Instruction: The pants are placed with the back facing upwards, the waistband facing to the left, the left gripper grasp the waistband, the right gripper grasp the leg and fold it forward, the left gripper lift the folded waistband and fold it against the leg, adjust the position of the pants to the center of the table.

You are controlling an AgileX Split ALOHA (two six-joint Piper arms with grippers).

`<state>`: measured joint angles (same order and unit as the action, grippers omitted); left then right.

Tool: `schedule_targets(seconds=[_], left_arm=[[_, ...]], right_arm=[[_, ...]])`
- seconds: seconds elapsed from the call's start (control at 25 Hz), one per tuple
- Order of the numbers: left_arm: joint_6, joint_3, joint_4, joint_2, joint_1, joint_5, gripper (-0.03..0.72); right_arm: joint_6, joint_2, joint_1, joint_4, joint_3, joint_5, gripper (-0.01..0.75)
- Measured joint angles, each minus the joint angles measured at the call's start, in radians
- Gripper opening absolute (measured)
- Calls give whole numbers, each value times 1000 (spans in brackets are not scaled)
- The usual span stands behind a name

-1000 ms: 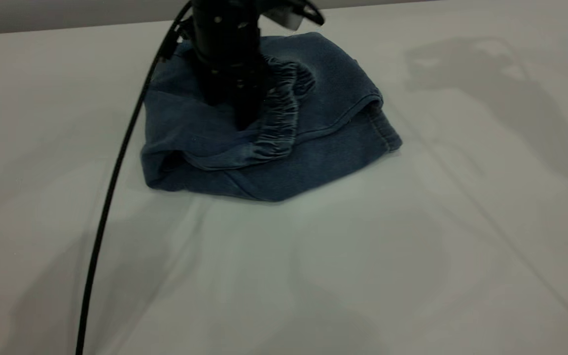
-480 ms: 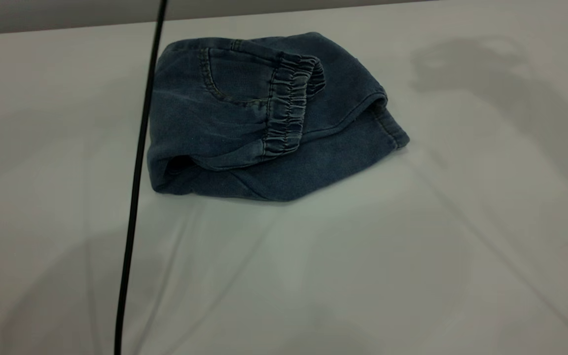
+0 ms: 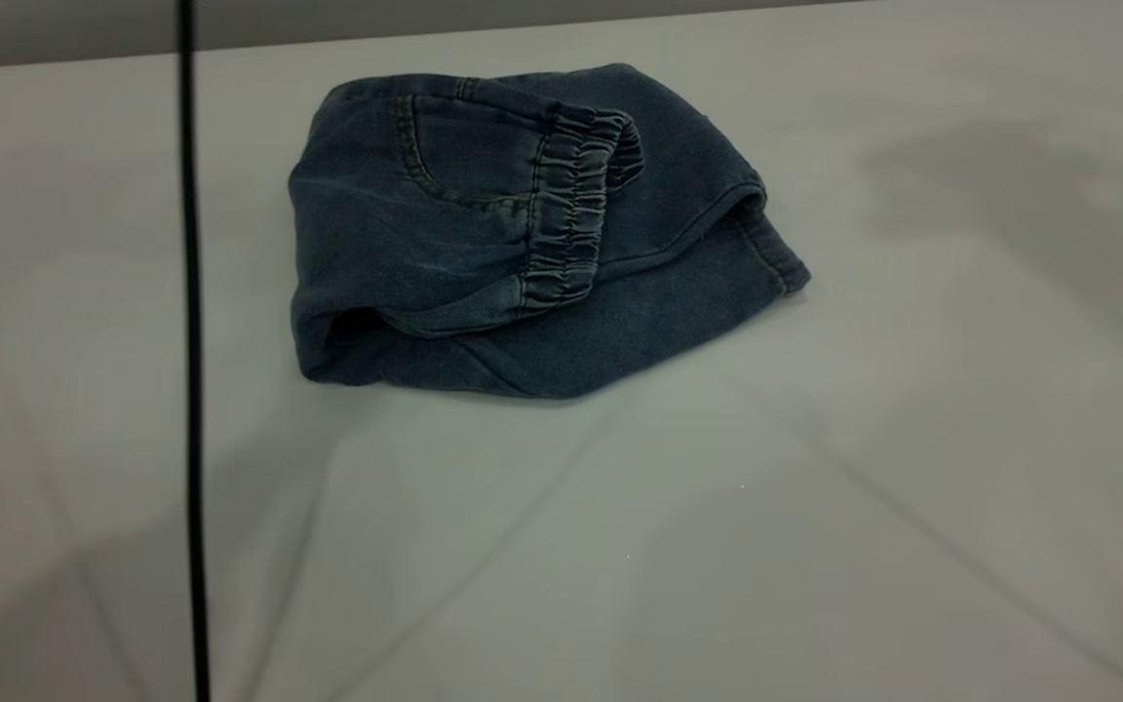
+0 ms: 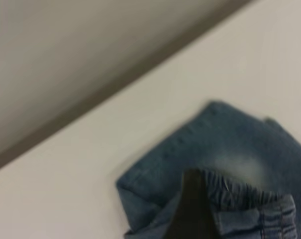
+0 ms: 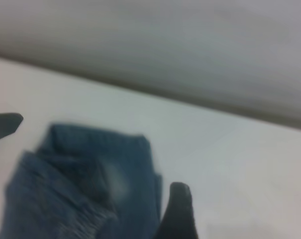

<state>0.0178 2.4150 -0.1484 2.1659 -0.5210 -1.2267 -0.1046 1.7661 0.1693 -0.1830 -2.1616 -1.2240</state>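
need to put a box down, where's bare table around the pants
The table is bare across the whole near side in front of the pants, and to their right up to the far edge. The left is also bare, but a black cable hangs across it. Only a thin strip is free behind the pants at the far edge.

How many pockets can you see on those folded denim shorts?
1. One pocket shows on the top fold of the shorts, beside the gathered elastic waistband. Another may be hidden inside the fold; neither gripper touches the shorts.
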Motion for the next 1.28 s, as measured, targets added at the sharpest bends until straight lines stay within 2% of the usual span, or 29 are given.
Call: schedule_targets(seconds=[0.2,0.44,0.76,0.96,1.28], left_arm=[[-67,-35,45,-143,0,3,519],[-67,-222,74,-371,0,4,519],[-76,-635,184,-736,0,6,519],[-53,-916,187,-971,0,6,519],[-48,-1340,183,-1304,0,7,519]], right_arm=[[4,-162,0,-68,40,2,533],[0,-413,0,-109,237,1,533],[-126,-783,0,-318,660,2,533],[-146,-1010,0,-402,943,2,533],[-149,-1316,0,-391,1304,4,533]])
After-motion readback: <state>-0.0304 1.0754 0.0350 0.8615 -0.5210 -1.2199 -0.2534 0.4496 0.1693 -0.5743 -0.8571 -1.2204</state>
